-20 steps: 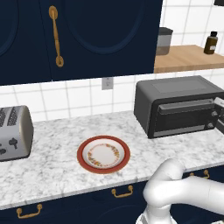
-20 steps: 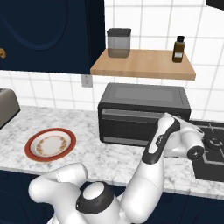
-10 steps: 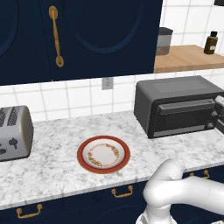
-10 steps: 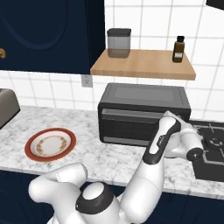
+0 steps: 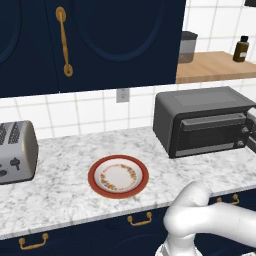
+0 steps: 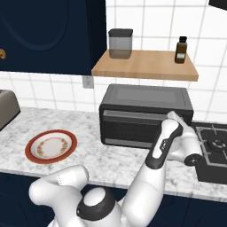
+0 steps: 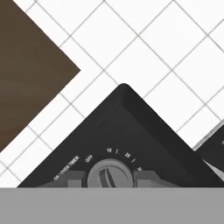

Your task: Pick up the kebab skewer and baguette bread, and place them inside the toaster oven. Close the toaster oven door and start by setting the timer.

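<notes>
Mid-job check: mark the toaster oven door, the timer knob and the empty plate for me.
toaster oven door [image 5: 210, 134]: left base view, on the window glass.
timer knob [image 7: 109, 174]: hand view, on the knob's face, between the finger tips.
plate [image 5: 118, 176]: left base view, on its white centre.

You've got the toaster oven [image 6: 146, 116] on the marble counter [image 6: 111, 157], its door [image 6: 133, 126] up and shut. Your arm [image 6: 162, 146] rises in front of it and reaches to the oven's right end; the hand sits against that side, fingers hidden from here. Left on the counter lies a red-rimmed plate [image 6: 51, 146], with a toaster [image 6: 6, 108] at the picture's edge. Above the oven, a wooden shelf [image 6: 146, 65] carries a grey canister [image 6: 120, 43] and a brown bottle [image 6: 180, 50]. A stove [image 6: 213, 148] sits to the right.
</notes>
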